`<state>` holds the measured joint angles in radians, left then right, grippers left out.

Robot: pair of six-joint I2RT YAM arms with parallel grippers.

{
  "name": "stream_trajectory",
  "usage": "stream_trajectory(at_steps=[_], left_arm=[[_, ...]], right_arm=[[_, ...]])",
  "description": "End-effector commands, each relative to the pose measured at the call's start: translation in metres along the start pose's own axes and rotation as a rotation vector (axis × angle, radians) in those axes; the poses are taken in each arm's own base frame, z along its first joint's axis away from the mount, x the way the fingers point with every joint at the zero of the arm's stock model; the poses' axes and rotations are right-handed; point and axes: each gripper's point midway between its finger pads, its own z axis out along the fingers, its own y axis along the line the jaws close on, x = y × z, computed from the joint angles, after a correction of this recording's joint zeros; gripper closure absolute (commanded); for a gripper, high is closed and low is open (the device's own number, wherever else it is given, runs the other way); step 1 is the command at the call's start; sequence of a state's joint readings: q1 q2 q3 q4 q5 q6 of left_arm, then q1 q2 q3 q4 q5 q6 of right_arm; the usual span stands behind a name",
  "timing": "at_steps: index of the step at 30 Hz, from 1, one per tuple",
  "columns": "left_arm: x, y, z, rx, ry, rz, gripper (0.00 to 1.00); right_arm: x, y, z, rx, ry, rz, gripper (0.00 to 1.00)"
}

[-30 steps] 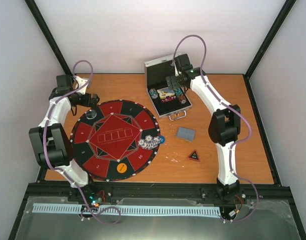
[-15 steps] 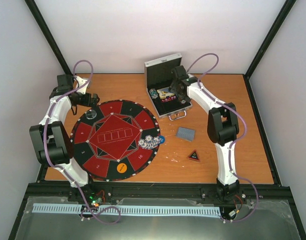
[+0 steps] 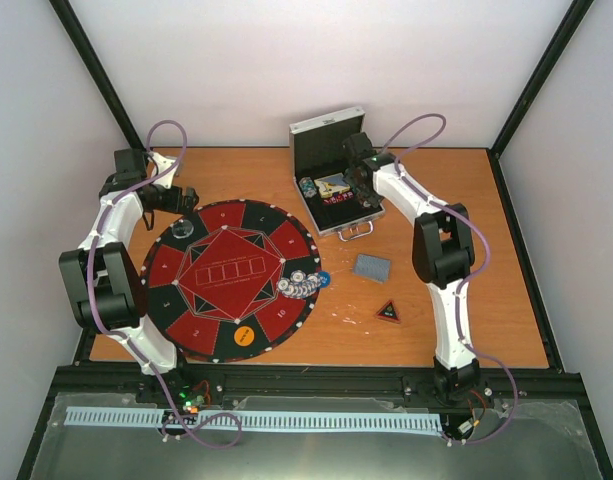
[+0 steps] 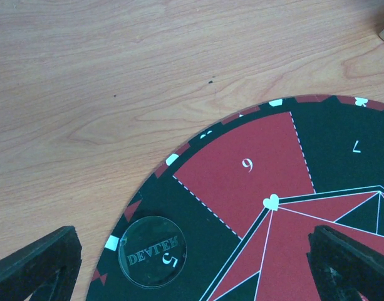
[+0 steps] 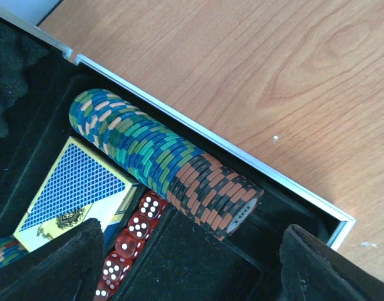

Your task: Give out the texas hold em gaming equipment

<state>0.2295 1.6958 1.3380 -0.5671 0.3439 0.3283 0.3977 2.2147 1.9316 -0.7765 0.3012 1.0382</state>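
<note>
**Hold'em set, partly laid out; right arm at the case for chips.**

Left gripper (image 4: 192,276), jaws wide apart, hangs over the mat (image 3: 231,270) at its far-left rim, above the clear disc (image 4: 151,251). Fanned poker chips (image 3: 301,285) sit on the mat's right edge. Beyond its far right, the open case (image 3: 314,140) holds the chip roll (image 5: 166,163). Right gripper (image 5: 192,269) hangs over the roll, jaws apart, holding nothing. Playing cards (image 3: 372,267) and triangle marker (image 3: 388,312) lie right of the mat. Best approach, as I judge it: straddle the roll squarely, pinch a short section, and lift straight so it doesn't spill.
</note>
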Motion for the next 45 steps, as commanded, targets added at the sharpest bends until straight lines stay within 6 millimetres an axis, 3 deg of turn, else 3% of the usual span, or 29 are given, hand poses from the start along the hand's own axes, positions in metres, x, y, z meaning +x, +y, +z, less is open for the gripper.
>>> stream_trajectory(at_steps=[1,7,18,26,45], left_arm=[[-0.003,0.006,0.0,-0.01,-0.004,-0.009,0.0],[-0.004,0.009,0.0,-0.025,-0.003,-0.01,0.0],[-0.001,0.01,0.005,-0.021,0.008,-0.013,0.0],[0.002,0.01,0.008,-0.019,0.017,-0.017,0.0],[0.004,0.009,0.01,-0.014,0.02,-0.018,0.0]], right_arm=[[-0.002,0.009,0.015,-0.029,0.001,0.046,0.24],[0.007,-0.004,0.029,0.012,0.046,0.07,0.26],[0.003,-0.017,0.048,0.051,0.029,0.091,0.32],[0.01,-0.016,0.062,0.044,0.048,0.079,0.33],[0.02,-0.049,0.043,0.074,0.049,0.083,0.35]])
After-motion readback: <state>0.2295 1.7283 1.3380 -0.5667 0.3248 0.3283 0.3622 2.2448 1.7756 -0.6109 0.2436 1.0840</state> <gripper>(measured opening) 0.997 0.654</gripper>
